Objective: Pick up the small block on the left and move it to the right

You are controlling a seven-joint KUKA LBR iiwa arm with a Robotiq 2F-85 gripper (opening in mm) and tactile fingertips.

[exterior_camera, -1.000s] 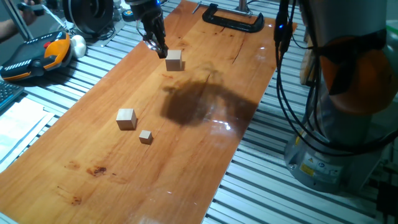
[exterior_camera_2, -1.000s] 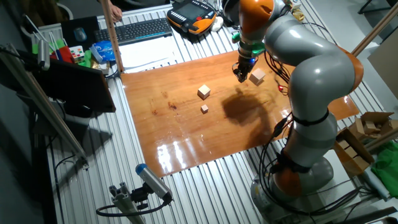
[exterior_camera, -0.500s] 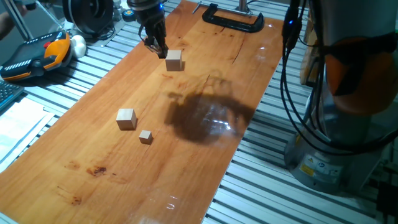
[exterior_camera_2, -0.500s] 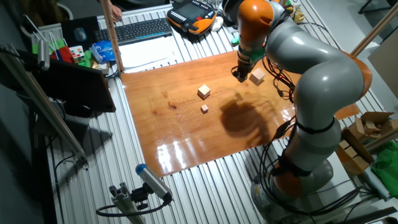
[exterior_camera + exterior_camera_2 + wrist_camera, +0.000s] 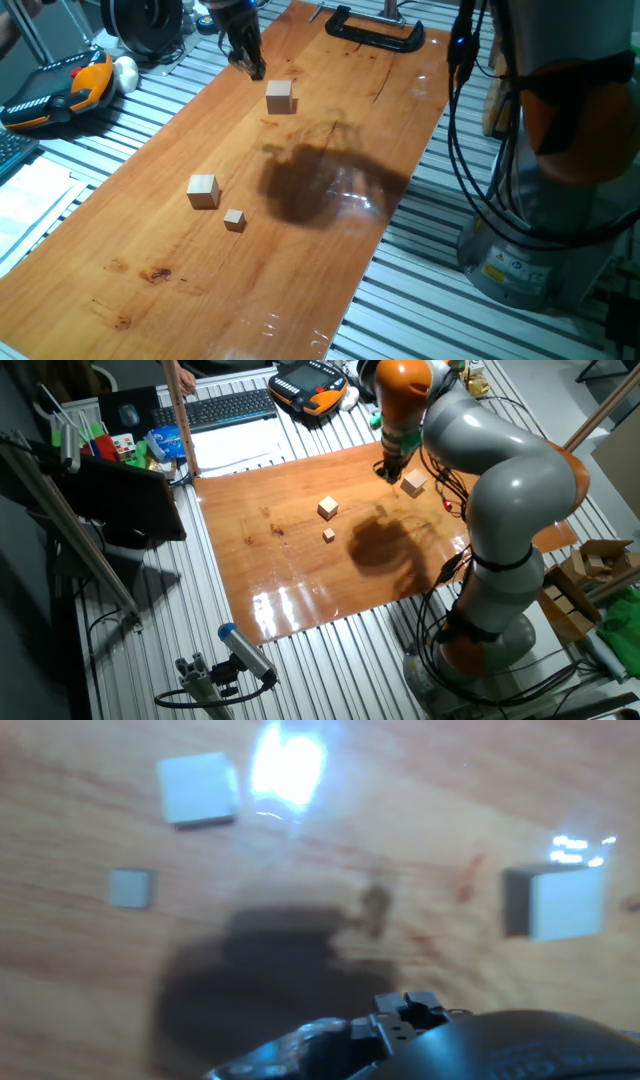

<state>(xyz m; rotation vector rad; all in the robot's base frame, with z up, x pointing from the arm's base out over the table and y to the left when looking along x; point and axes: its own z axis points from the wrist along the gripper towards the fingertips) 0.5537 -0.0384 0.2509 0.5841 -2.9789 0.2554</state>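
The small block point(image 5: 279, 96), a plain light-wood cube and the largest of the three, rests on the wooden tabletop point(image 5: 300, 250) at its far end. It also shows in the other fixed view point(image 5: 413, 483) and at the right of the hand view point(image 5: 560, 902). My gripper point(image 5: 252, 66) hangs just beside it and well above the table, also seen in the other fixed view point(image 5: 386, 468). Its dark fingers look close together and hold nothing. The fingertips show at the bottom of the hand view.
A slightly smaller cube point(image 5: 203, 190) and a tiny cube point(image 5: 234, 219) lie mid-table. A black clamp point(image 5: 375, 30) sits at the far edge. An orange-black pendant point(image 5: 60, 90) lies on the slatted bench. The arm's base point(image 5: 560, 200) stands to the right.
My gripper has risen and drawn slightly away from the small block. The block and the other cubes have not moved.
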